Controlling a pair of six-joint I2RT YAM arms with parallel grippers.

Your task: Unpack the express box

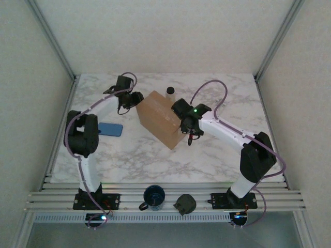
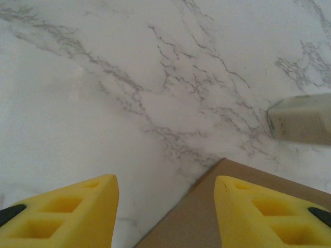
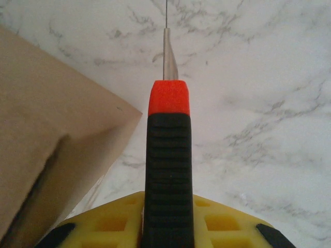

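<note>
1. Position: express box (image 1: 158, 118) sits mid-worktop (image 1: 129, 155), turned cornerwise to the arms; a small bottle (image 1: 170, 91) stands just behind its far corner.
2. At the box's left corner: left hand (image 1: 135, 99); yellow fingers (image 2: 67, 212) stand apart, gripping nothing; in the wrist view the box corner lies below the gap.
3. At the box's right side: right hand (image 1: 189, 125), clamped on a knife (image 3: 168, 150); black handle, red collar, blade pointing away over the marble.
4. Left of the box: flat blue item (image 1: 110, 129); at the near edge: dark cup (image 1: 154, 196).
</note>
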